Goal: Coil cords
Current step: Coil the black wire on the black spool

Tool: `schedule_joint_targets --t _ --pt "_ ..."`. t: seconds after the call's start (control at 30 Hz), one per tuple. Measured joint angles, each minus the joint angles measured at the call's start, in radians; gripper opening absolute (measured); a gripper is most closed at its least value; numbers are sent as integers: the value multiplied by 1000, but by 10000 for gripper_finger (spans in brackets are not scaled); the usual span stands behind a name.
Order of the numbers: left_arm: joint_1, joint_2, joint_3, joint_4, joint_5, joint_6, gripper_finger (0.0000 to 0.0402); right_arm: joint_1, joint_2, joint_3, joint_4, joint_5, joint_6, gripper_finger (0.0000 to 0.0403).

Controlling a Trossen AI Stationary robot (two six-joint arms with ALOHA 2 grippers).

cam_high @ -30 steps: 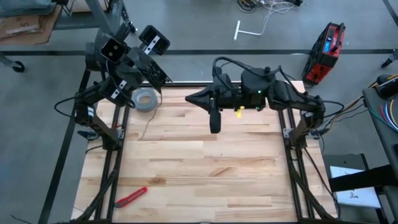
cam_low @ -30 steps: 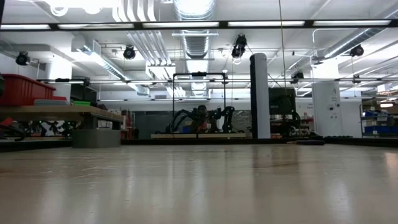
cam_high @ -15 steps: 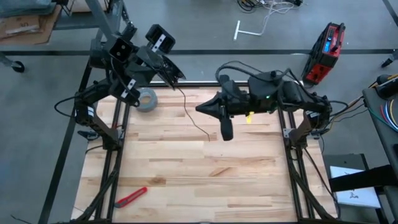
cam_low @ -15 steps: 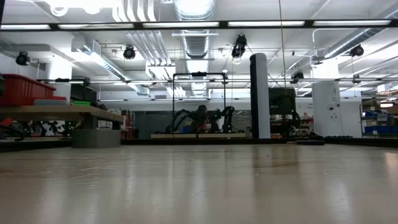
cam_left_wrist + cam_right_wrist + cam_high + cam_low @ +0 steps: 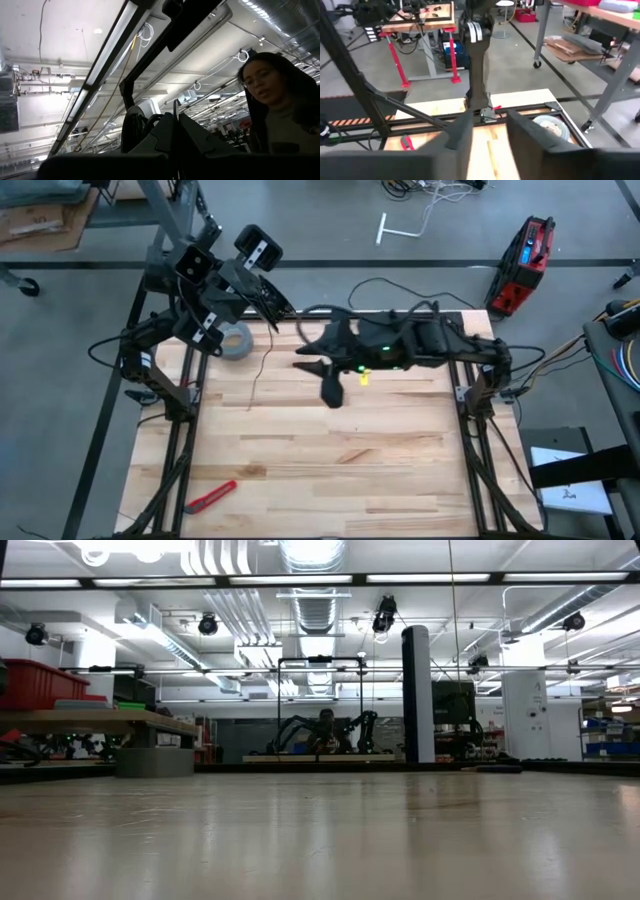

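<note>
Step in hand: we judge this as an early stage of coiling; the cord (image 5: pixel 262 365) is lifted at one end and hangs loose, with no coil formed that we can see.
Left tool (image 5: pixel 280 311): raised over the far left part of the table (image 5: pixel 330 450), beside the tape roll. In the left wrist view its fingers (image 5: pixel 160 132) lie pressed together with a thin dark line between them, so we read it as clamped on the cord's upper end.
Cord: very thin and black; it drops from the left tool's tip and trails toward the table surface, lower end just past the tape roll. Where it touches down we cannot tell.
Reel: we cannot pick it out in any view.
Right tool (image 5: pixel 308 364): stretched across the far middle of the table, pointing toward the cord. In the right wrist view its fingers (image 5: pixel 457 132) stand apart with nothing between them.
Next move: we judge that the right tool needs to reach the hanging stretch and pinch it, so the two tools can start a loop; the cord is thin and slack, so aim matters.
Count: cords 1; grey tape roll (image 5: pixel 234 340) 1; red utility knife (image 5: pixel 210 496) 1, at the near left edge; arms 2; person (image 5: pixel 280 105) 1, in the left wrist view only.
</note>
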State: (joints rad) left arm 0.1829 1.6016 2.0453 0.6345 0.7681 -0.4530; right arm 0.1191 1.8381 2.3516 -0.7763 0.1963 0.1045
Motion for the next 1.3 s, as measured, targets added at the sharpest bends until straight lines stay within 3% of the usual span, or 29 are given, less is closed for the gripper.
schedule_joint_targets --t 0.23,0.4,0.53,0.73,0.77,0.97,1.1,1.3 --pt "0 0 0 0 7 -6 7 -17 69 -1 145 6 8 257" --pt "-1 0 1 2 7 -28 6 -52 103 0 262 4 13 290" --pt "-1 0 1 4 9 -31 7 -54 103 0 250 0 34 245" --pt "11 -12 1 3 64 -29 8 -42 47 0 192 34 26 39" --pt "16 -13 1 2 64 -29 8 -36 37 0 188 36 9 20" --pt "52 -13 1 -50 70 -27 8 8 -17 3 133 128 -24 3" --pt "96 -14 1 -203 58 -34 8 45 -67 5 15 221 -74 1" --pt "140 -15 1 -497 -174 -81 8 108 -131 4 -156 346 -79 1"
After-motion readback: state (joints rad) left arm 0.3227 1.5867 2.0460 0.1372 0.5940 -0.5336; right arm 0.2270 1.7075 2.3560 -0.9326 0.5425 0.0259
